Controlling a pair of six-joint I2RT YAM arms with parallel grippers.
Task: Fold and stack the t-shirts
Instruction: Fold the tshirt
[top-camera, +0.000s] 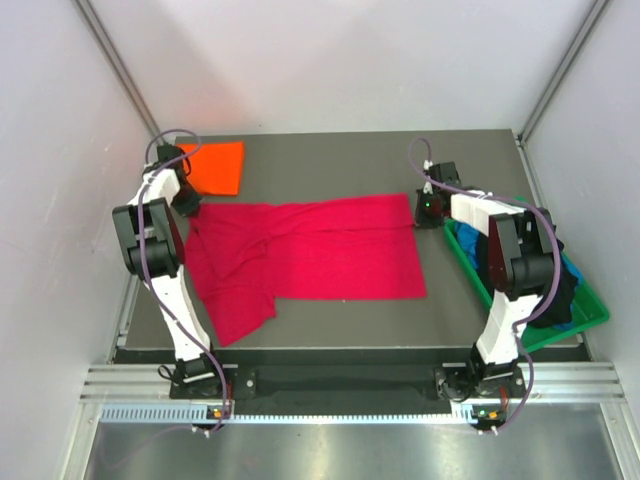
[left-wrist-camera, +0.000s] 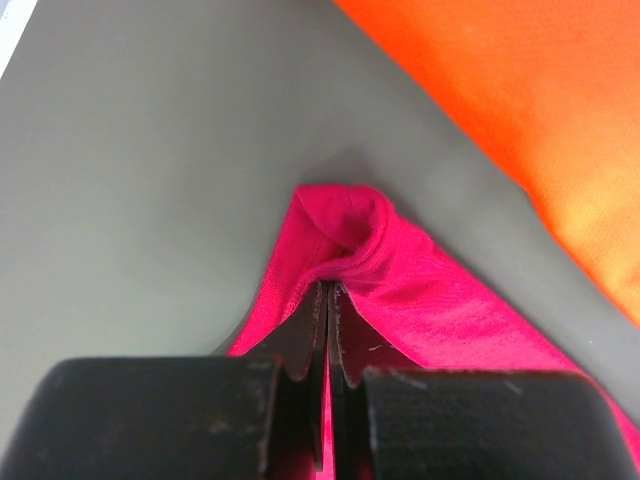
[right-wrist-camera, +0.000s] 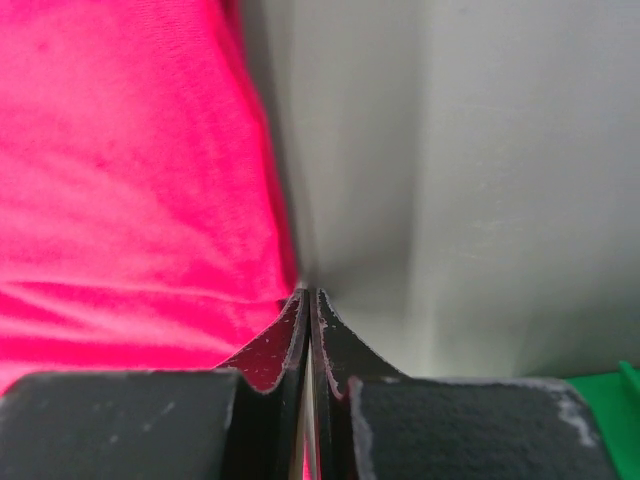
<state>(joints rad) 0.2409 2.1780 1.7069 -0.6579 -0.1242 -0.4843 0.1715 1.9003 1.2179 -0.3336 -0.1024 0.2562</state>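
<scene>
The red shirt lies spread across the middle of the tabletop. Its long side runs from 9 to 3 o'clock, and a rumpled sleeve hangs toward 7 o'clock.

The left fingers are at the shirt's 10 o'clock corner. In the left wrist view the left fingers are pressed together on a raised fold of the red shirt. The cloth bunches into a small hump just past the tips, at 12 o'clock.

The right fingers are just below the shirt's 2 o'clock corner, where a crease meets the edge. In the right wrist view the right fingers are pressed together. The edge of the red shirt meets their tips from 10 o'clock, and a sliver of red shows between them, so they pinch the hem.

The folded orange shirt lies flat at the tabletop's 11 o'clock corner, just beyond the left fingers. It is near the red shirt but apart from it; in the left wrist view bare tabletop separates it from the red fold.

The green bin sits at 4 o'clock, with blue cloth inside.
</scene>
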